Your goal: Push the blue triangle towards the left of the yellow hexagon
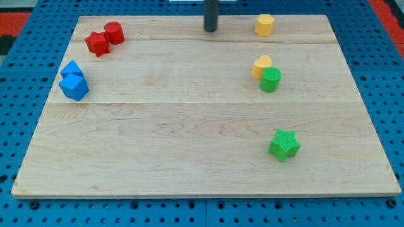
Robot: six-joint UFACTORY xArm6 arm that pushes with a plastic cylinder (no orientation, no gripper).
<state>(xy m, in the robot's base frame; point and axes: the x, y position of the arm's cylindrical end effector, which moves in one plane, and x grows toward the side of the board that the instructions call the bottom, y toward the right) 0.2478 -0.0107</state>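
Two blue blocks touch at the board's left edge: the upper one looks like the blue triangle, and the lower one looks like a cube. The yellow hexagon sits near the view's top, right of centre. My tip stands near the top edge at the middle, a short way left of the yellow hexagon and far to the right of the blue blocks. It touches no block.
A red star and a red cylinder touch at the top left. A yellow heart and a green cylinder touch right of centre. A green star lies lower right. The wooden board rests on blue pegboard.
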